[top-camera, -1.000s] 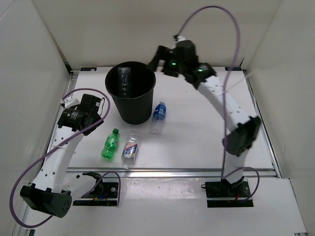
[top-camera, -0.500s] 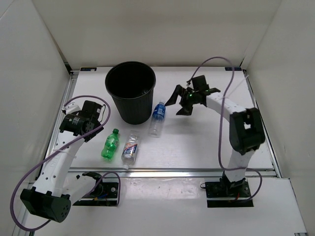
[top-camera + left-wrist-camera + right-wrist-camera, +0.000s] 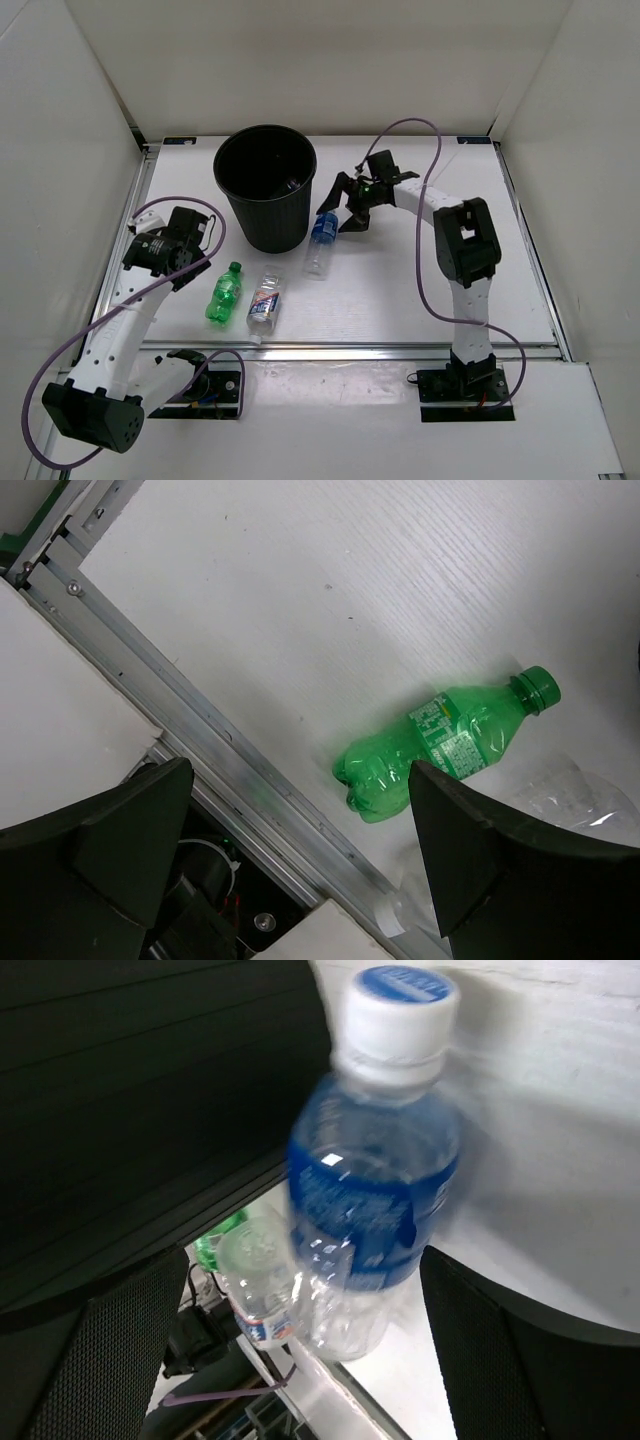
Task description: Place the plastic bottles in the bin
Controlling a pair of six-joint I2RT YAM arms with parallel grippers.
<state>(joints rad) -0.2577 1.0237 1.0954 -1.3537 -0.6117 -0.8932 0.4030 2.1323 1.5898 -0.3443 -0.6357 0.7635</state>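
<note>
The black bin (image 3: 264, 200) stands at the back left; a faint clear bottle (image 3: 289, 185) shows inside it. The clear bottle with blue label (image 3: 320, 238) lies right of the bin. The green bottle (image 3: 224, 293) and the short clear bottle with white-blue label (image 3: 264, 303) lie near the front. My right gripper (image 3: 338, 207) is open, low at the blue-label bottle's cap; the bottle (image 3: 375, 1200) lies between its fingers (image 3: 540, 1360). My left gripper (image 3: 190, 262) is open and empty, above and left of the green bottle (image 3: 445, 745).
An aluminium rail (image 3: 200, 740) runs along the table's front edge, with the arm bases below it. The bin's wall (image 3: 150, 1110) is close to the right gripper's left finger. White walls enclose the table on three sides.
My right arm has swung down from above the bin to the blue-label bottle's cap. A clear bottle seen at the bin's mouth has sunk inside. My left arm shifted slightly.
</note>
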